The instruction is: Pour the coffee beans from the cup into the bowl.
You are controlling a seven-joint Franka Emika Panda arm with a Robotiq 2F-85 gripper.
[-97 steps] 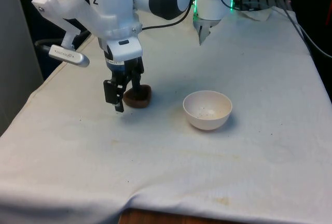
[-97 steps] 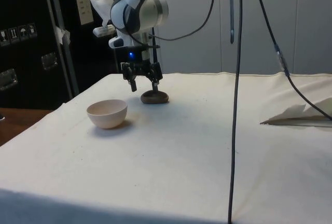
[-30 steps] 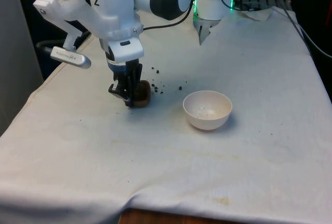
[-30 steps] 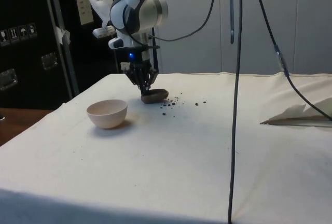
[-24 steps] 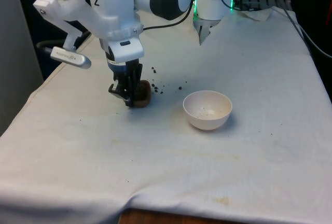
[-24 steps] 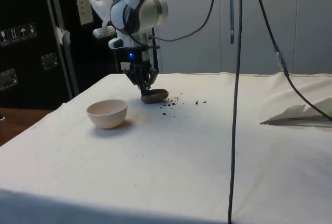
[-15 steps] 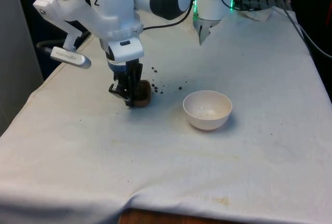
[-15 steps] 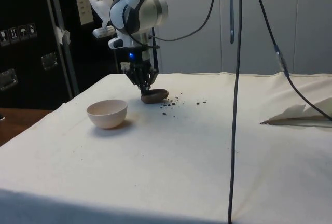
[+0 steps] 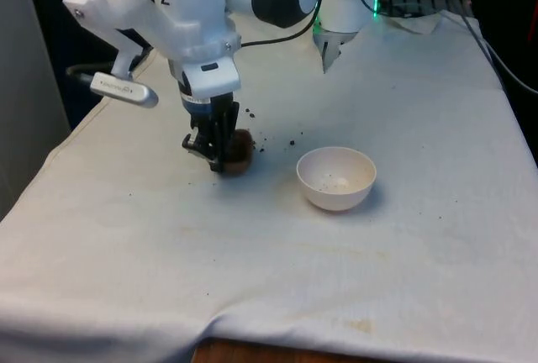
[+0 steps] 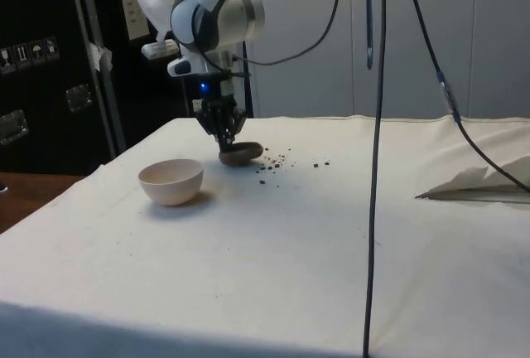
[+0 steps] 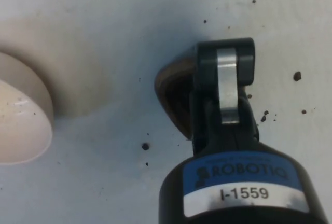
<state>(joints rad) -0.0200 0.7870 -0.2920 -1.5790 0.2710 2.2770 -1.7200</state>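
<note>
In the front view the gripper [image 9: 219,158] stands at the left, its fingers clamped on the rim of the brown cup [image 9: 238,151], which lies just beside them on the white cloth [image 9: 252,279]. Dark coffee beans [image 9: 292,141] lie scattered on the cloth past the cup. The white bowl [image 9: 336,178] sits near, to the front view's right, apart from both.

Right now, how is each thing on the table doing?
Cup: brown, pinched at its rim, off the cloth or nearly so.
Gripper: jaws shut on the cup.
Bowl: white, upright, nearly empty, just a few specks inside.
Coffee beans: spilled, scattered on the cloth beside the cup.
Cloth: white, stained, covering the table.
</note>
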